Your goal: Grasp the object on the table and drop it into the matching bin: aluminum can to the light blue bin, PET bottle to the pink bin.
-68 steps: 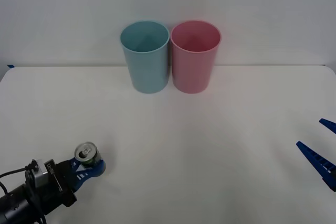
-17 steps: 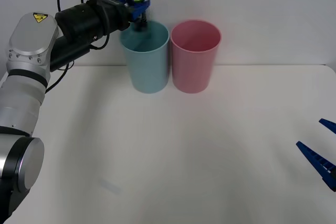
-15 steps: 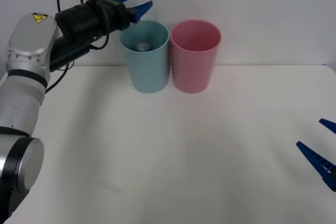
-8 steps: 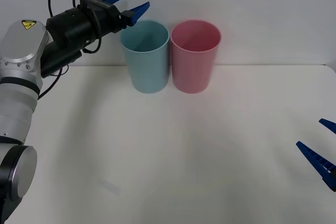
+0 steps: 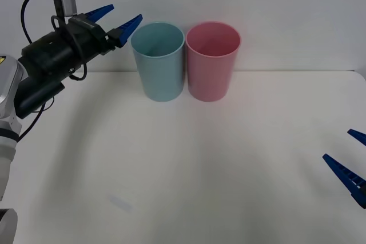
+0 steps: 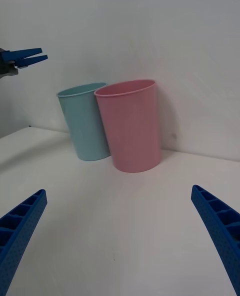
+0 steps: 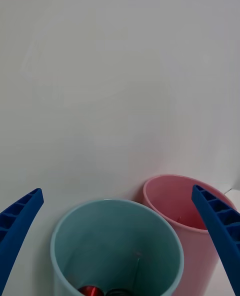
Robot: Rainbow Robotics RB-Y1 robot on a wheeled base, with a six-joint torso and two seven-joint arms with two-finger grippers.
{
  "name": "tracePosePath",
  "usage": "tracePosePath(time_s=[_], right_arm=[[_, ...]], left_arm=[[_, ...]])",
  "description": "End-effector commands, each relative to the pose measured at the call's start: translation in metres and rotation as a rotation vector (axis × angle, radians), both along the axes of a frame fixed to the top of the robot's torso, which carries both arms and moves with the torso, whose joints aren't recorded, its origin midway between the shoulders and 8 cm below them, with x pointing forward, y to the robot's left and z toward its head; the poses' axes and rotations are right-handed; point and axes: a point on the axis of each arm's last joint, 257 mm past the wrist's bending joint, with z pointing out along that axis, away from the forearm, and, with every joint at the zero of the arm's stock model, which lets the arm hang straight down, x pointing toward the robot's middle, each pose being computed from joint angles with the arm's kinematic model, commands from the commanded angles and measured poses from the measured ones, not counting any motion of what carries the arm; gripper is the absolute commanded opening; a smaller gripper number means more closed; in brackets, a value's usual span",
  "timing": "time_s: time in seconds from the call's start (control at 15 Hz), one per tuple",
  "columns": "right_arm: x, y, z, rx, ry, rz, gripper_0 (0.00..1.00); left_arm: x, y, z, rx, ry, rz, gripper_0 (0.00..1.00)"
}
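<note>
The light blue bin (image 5: 158, 61) stood just beside and below the left gripper (image 5: 117, 19), touching the pink bin (image 5: 212, 60) on its far side. Deep inside the blue one lay the aluminum can (image 7: 119, 292), dark, next to a red item (image 7: 90, 290). Both bins were smooth, tapered plastic on the matte white table (image 5: 189, 164). The left gripper hung raised, fingers wide apart, empty. The right gripper (image 5: 350, 161) hung well above the table, far off, spread open and empty

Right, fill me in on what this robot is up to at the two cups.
The left gripper is open and empty, raised just left of the light blue bin. At the bottom of that bin lie a dark can and something red. The pink bin stands beside it. The right gripper waits open at the table's right edge.
</note>
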Motion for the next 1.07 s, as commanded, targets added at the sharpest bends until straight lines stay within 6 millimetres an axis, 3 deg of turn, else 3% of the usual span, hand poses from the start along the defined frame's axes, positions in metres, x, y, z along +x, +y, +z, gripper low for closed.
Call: tracePosePath(time_s=[0.07, 0.67, 1.07], right_arm=[[0.0, 0.0, 0.0, 0.0, 0.0, 0.0, 1.0], [0.0, 0.0, 0.0, 0.0, 0.0, 0.0, 1.0], [0.0, 0.0, 0.0, 0.0, 0.0, 0.0, 1.0]], left_arm=[[-0.03, 0.022, -0.009, 0.003, -0.024, 0.015, 1.0], [-0.134, 0.118, -0.068, 0.174, -0.044, 0.016, 1.0], [-0.18, 0.16, -0.092, 0.239, -0.023, 0.036, 1.0]])
